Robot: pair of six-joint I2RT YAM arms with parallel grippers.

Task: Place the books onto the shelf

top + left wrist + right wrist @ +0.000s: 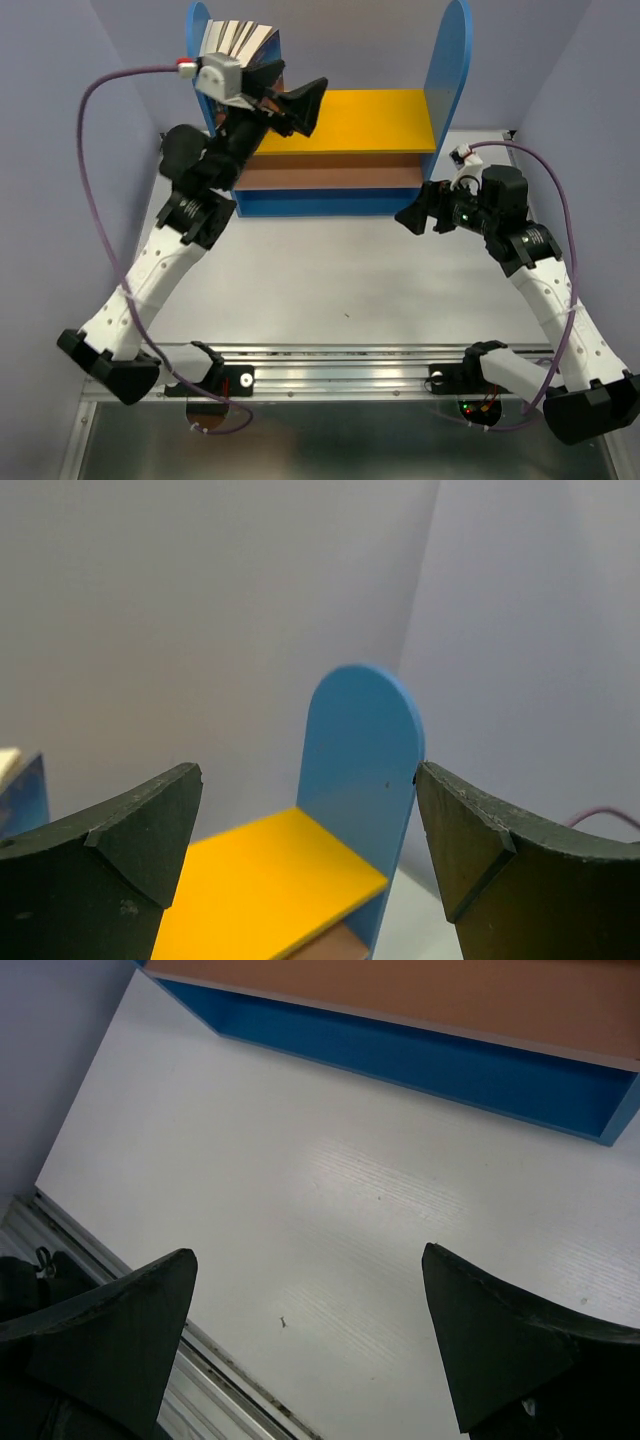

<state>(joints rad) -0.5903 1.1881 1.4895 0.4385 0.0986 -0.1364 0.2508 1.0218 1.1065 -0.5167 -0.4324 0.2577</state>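
The table (pixel 330 270) was white and matt, closed in by pale lilac walls (pixel 60 100) on the left, right and back. A metal rail (pixel 340 375) ran along its near edge, where both arms were bolted. A purple cable (pixel 95 150) looped out from the left arm towards the wall.

The shelf (pixel 450 80) stood at the far middle of the table, with blue round-topped sides, a yellow upper board (pixel 370 120), a brownish lower board (pixel 330 175) and a blue base (pixel 320 203).

The left gripper (pixel 305 108) hung over the left part of the yellow board, partly hiding it, its jaws spread wide and empty. The right gripper (pixel 415 208) hung well above the table just beside the shelf's right front corner, jaws likewise apart and holding nothing.

The books (pixel 238 40) stood upright on the yellow board at its left end, against the left side panel, page edges fanned upward. From above their covers were mostly hidden, and they looked like several thin volumes, though the count was unclear.
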